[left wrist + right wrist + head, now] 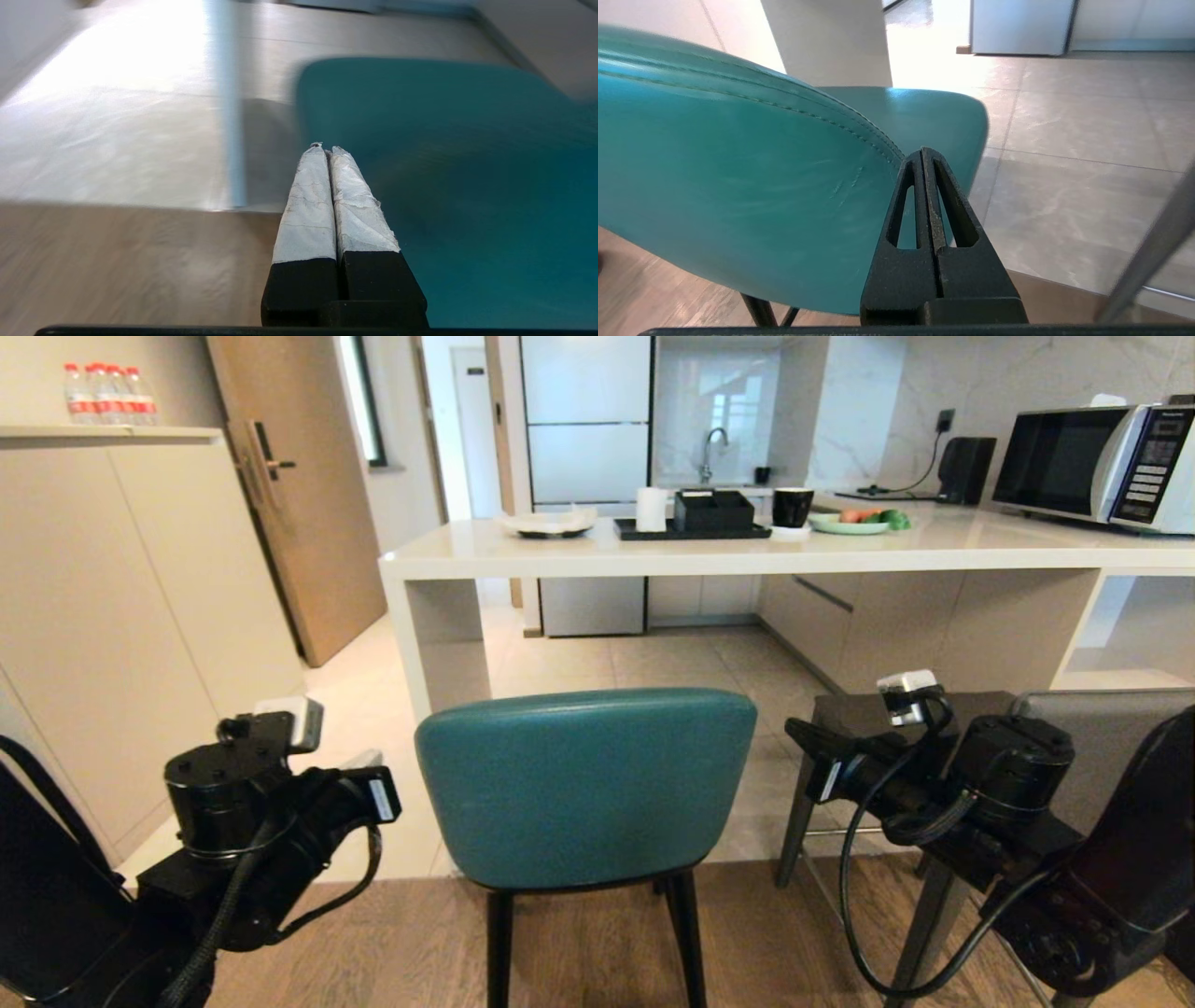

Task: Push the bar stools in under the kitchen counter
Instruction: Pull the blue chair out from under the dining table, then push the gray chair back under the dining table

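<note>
My left hand [327, 149], fingers pressed together, sits just beside the teal stool [585, 784]'s left edge. Teal stool stands on wood floor [794, 943], short of the worktop [747, 555]. My right hand [923, 151], fingers together, is near its right edge, in front of the dark-grey stool [845, 719].
</note>
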Available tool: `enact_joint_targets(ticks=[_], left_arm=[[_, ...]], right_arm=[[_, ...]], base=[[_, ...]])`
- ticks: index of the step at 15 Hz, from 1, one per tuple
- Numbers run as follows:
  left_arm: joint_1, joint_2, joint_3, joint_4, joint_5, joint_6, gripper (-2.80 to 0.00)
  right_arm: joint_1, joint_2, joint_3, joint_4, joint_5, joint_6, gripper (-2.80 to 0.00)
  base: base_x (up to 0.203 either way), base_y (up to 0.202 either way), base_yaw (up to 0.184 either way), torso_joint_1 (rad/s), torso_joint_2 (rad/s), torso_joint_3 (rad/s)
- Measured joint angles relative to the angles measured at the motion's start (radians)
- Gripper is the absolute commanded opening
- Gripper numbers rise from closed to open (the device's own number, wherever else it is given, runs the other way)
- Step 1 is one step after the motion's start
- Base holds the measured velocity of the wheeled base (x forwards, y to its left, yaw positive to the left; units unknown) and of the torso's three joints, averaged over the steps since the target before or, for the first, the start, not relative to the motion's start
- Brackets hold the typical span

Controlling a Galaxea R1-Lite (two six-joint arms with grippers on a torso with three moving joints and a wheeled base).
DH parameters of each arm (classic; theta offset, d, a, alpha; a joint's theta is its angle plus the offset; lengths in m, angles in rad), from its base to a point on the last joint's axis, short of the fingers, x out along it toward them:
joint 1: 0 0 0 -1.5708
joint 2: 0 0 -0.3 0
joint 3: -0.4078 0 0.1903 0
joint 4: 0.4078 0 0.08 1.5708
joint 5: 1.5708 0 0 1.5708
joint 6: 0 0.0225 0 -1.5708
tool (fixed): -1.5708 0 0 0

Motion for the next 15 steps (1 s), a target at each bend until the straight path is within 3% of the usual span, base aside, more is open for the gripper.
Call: enact_joint_targets(ticks=[3, 5, 9, 11, 15], left_arm=[[0.122, -0.064, 0.033, 0.000, -0.014, -0.006, -2.80], [0.207, -0.119, 0.037, 0.000, -0.058, -0.002, -2.80], [0.278, -0.331, 0.048, 0.061, -0.278, -0.006, -2.80], [0.289, -0.482, 0.046, 0.189, -0.352, -0.006, -2.80], [0.295, -0.852, -0.042, 0.616, -0.463, -0.010, -2.80]], right_arm=[[-0.024, -0.098, 0.100, 0.033, -0.133, -0.009, -2.80], [-0.048, -0.186, 0.142, 0.090, -0.239, -0.028, -2.80], [-0.107, -0.478, 0.163, 0.301, -0.351, -0.087, -2.80], [-0.124, -0.669, 0.153, 0.454, -0.368, -0.114, -2.80], [-0.203, -1.052, 0.076, 0.823, -0.408, -0.151, -2.80]], base=[[0.000, 0.000, 0.000, 0.000, 0.00, 0.000], [0.000, 0.000, 0.000, 0.000, 0.00, 0.000], [0.000, 0.000, 0.000, 0.000, 0.00, 0.000], [0.000, 0.000, 0.000, 0.000, 0.00, 0.000], [0.000, 0.000, 0.000, 0.000, 0.00, 0.000]])
